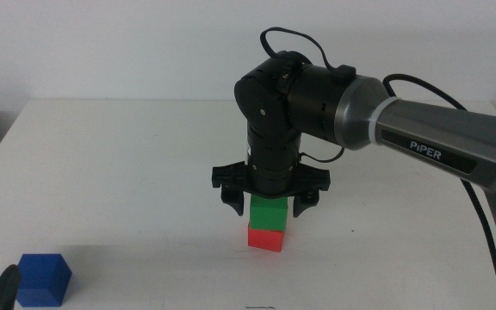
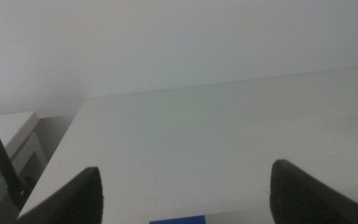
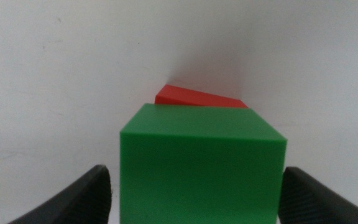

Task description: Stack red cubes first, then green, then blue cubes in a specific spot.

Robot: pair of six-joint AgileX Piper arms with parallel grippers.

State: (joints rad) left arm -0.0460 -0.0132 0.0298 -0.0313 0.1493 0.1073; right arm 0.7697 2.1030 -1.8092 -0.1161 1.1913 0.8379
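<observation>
The green cube sits on top of the red cube near the middle of the white table, their edges slightly offset. My right gripper hangs over the stack, open, one jaw on each side of the green cube with small gaps. A sliver of the red cube shows beyond the green one. The blue cube rests at the near left corner. My left gripper waits beside it, open, with only an edge of the blue cube showing between the jaws.
The table's left edge runs close to the blue cube, with a white unit beyond it. Bare tabletop surrounds the stack. The right arm's body and cable reach in from the right.
</observation>
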